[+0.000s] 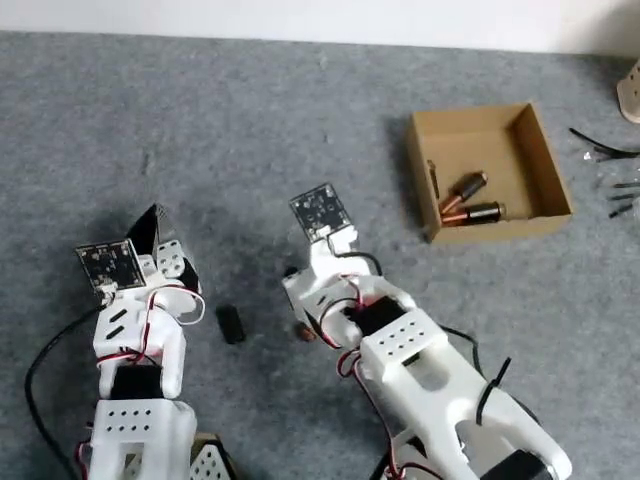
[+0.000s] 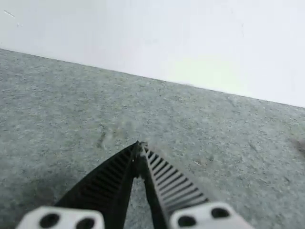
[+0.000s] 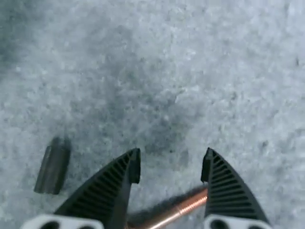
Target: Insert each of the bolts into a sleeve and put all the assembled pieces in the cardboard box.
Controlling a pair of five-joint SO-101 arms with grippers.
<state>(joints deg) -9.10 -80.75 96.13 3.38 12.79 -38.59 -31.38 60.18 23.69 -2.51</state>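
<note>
Right wrist view first: the right gripper (image 3: 171,155) is about half open and grips nothing. A copper bolt (image 3: 177,211) lies on the grey carpet (image 3: 200,71) between its fingers, one end right up against a finger (image 3: 220,188), though contact is hard to call. A black sleeve (image 3: 53,165) lies apart from them on the carpet.

From the high view, that sleeve (image 1: 231,324) lies at 9 o'clock of the bolt (image 1: 305,332), near it but not touching.

Further out, at 11 o'clock of the sleeve, the left gripper (image 2: 140,145) has its fingers pressed together tip to tip, with nothing between them.

Far off at 2 o'clock of the bolt stands the cardboard box (image 1: 490,232), with two assembled pieces (image 1: 470,202) lying inside, side by side. At 3 o'clock of the box lie thin black strips (image 1: 612,190).
</note>
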